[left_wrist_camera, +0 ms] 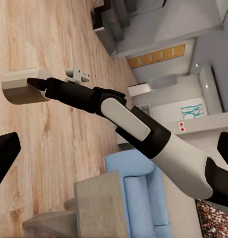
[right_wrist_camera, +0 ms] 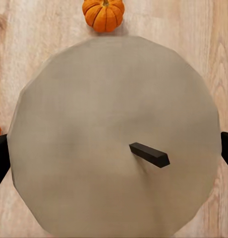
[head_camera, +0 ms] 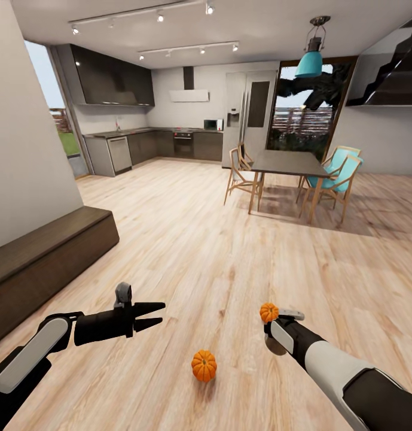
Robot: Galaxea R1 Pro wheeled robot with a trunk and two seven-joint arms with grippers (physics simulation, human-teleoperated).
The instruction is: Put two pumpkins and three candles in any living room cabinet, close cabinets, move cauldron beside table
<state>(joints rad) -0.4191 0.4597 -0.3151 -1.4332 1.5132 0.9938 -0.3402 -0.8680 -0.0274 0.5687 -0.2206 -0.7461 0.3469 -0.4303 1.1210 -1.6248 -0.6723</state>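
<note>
My right gripper (head_camera: 271,343) points down at the floor and is shut on a beige-grey candle (right_wrist_camera: 84,148), whose top and dark wick face the right wrist camera. The left wrist view shows that candle (left_wrist_camera: 20,87) at the right fingertips. One orange pumpkin (head_camera: 204,365) lies on the wooden floor between my arms. A second pumpkin (head_camera: 268,312) sits just beyond the right gripper. A pumpkin (right_wrist_camera: 104,14) also appears past the candle. My left gripper (head_camera: 153,316) hovers open and empty above the floor, left of both pumpkins. The dark brown cabinet (head_camera: 44,263) runs along the left wall, closed. The cauldron is out of view.
A dark dining table (head_camera: 289,163) with wooden and teal chairs stands ahead on the right, the kitchen behind it. Open wooden floor lies between me and it. The left wrist view shows a light blue sofa (left_wrist_camera: 139,191) and a grey-beige low table (left_wrist_camera: 96,206).
</note>
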